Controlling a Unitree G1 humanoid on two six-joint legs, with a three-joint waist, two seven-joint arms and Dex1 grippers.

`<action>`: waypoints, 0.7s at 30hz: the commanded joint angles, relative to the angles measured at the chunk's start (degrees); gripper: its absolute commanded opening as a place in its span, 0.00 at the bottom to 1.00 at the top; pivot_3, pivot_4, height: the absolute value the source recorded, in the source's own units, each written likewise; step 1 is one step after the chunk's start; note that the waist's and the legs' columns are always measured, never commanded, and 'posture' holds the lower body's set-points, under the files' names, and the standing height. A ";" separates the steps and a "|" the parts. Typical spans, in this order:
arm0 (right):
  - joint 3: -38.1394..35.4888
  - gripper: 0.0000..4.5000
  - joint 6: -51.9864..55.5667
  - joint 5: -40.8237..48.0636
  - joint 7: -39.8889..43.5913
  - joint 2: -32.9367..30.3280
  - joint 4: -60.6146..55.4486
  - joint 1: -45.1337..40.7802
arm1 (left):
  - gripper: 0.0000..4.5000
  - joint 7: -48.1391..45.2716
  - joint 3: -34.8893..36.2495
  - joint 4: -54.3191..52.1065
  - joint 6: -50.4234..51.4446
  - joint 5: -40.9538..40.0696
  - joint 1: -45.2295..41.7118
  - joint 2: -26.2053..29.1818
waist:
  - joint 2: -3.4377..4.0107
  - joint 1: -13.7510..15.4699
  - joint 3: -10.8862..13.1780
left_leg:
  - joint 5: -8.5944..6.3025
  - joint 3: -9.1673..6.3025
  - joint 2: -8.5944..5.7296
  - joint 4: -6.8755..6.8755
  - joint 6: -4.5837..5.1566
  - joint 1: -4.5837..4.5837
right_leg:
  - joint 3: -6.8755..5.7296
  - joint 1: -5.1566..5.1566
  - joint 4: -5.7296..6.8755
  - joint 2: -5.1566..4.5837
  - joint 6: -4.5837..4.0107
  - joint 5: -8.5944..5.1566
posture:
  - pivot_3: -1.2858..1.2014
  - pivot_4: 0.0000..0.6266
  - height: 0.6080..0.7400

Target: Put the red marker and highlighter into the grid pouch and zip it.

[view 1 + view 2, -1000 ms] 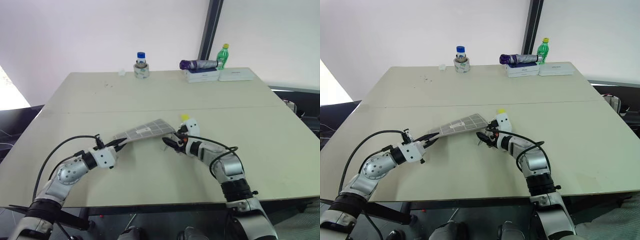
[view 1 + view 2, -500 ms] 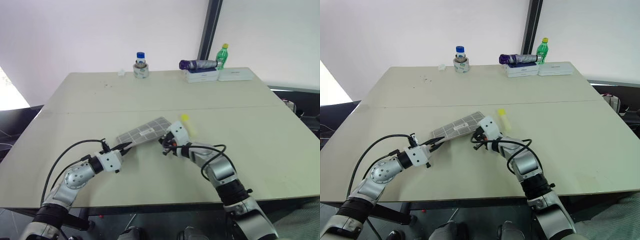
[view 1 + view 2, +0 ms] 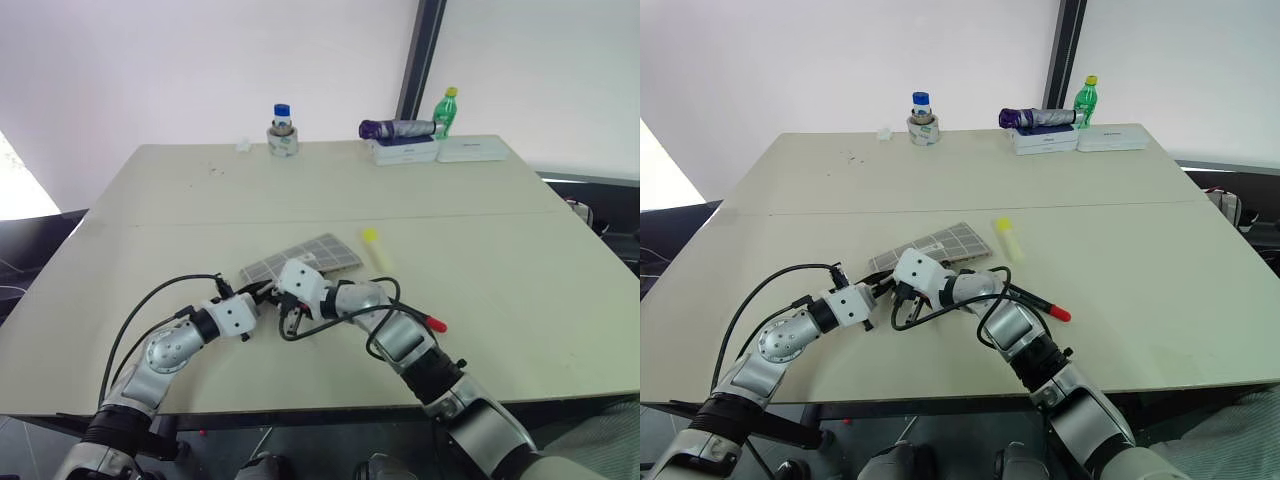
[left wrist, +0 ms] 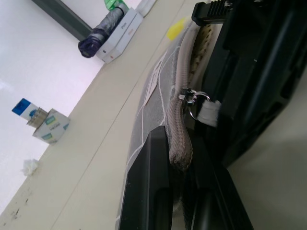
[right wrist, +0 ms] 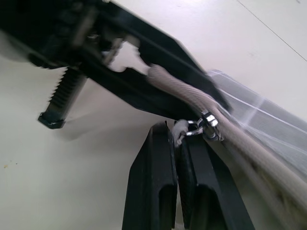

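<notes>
Neither pen is inside the grid pouch (image 3: 305, 262); the highlighter (image 3: 376, 248) lies just beside it, the red marker (image 3: 418, 318) nearer the table's (image 3: 500, 230) front edge; left gripper (image 4: 180, 191) pinches the pouch's end; right gripper (image 5: 178, 143) is closed on the zipper pull (image 5: 181, 128); both insertions and zipping remain.

A pale beige table (image 3: 150, 200) carries a few things along its far edge. Left of the middle of that edge, a small jar with a blue cap (image 3: 282, 127) stands upright, and a tiny white scrap (image 3: 243, 146) lies just beside it. Toward the far right corner, a dark purple folded umbrella (image 3: 397, 128) lies on a white box (image 3: 405, 150); a green bottle with a yellow cap (image 3: 446, 110) stands behind, and a flat white box (image 3: 472, 149) sits next to them.
</notes>
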 commanded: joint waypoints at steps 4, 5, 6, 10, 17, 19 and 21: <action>1.37 0.01 -4.36 -0.97 2.67 1.90 -0.89 -1.31 | 0.00 1.10 0.55 -1.76 -0.07 0.81 -1.10 -0.41 | -0.01 -0.02 0.00 | 0.00 0.00 0.00 -0.01 0.00 0.00 | 0.00 0.00 0.00 0.00 0.00 0.00 | 0.52 0.24 1.00; 0.68 0.01 -3.68 -0.26 3.34 1.69 -1.19 -1.23 | 0.00 1.13 0.63 -1.73 -0.13 0.83 -1.00 -0.36 | -0.01 -0.02 0.00 | 0.00 0.00 0.01 -0.01 0.00 0.00 | 0.00 0.00 0.00 0.00 0.00 0.00 | 0.52 0.24 1.00; -0.12 0.01 -3.14 0.42 3.86 1.45 -1.67 -1.06 | 0.00 1.09 0.74 -1.92 -0.07 0.77 -0.87 -0.27 | -0.01 0.00 0.00 | 0.00 0.00 0.00 0.00 0.00 0.00 | 0.00 0.00 0.00 0.00 0.00 0.00 | 0.52 0.24 1.00; -3.21 0.22 -2.44 3.67 7.30 -0.56 -5.04 0.83 | 0.00 1.11 1.22 -1.92 -0.23 0.62 -0.63 0.27 | -0.02 0.00 0.00 | 0.00 0.00 0.00 0.00 0.00 0.00 | 0.00 0.00 0.00 0.00 0.00 0.00 | 0.52 0.24 1.00; -8.48 0.66 0.49 8.90 11.06 -8.57 -17.92 7.69 | 0.00 1.81 2.81 -1.84 -0.28 0.23 0.09 1.62 | -0.06 0.15 0.02 | -0.16 -0.05 0.00 -0.01 0.27 -0.01 | -0.01 0.01 -0.02 -0.03 0.00 0.00 | 0.52 0.24 1.00; -12.22 0.66 2.95 12.43 12.54 -11.94 -22.77 10.30 | 0.00 2.05 3.22 -1.37 -1.01 0.16 0.76 2.32 | -0.07 0.15 0.03 | -0.17 -0.06 0.01 -0.01 0.28 -0.01 | -0.02 0.00 -0.02 -0.04 -0.01 0.00 | 0.52 0.24 1.00; -16.51 0.66 3.81 15.24 12.70 -14.92 -26.07 12.78 | 0.00 2.28 3.72 -0.66 -1.84 0.03 1.52 2.99 | -0.11 0.15 0.06 | -0.18 -0.07 0.01 -0.01 0.29 0.00 | -0.02 0.02 -0.03 -0.05 -0.01 0.00 | 0.52 0.24 1.00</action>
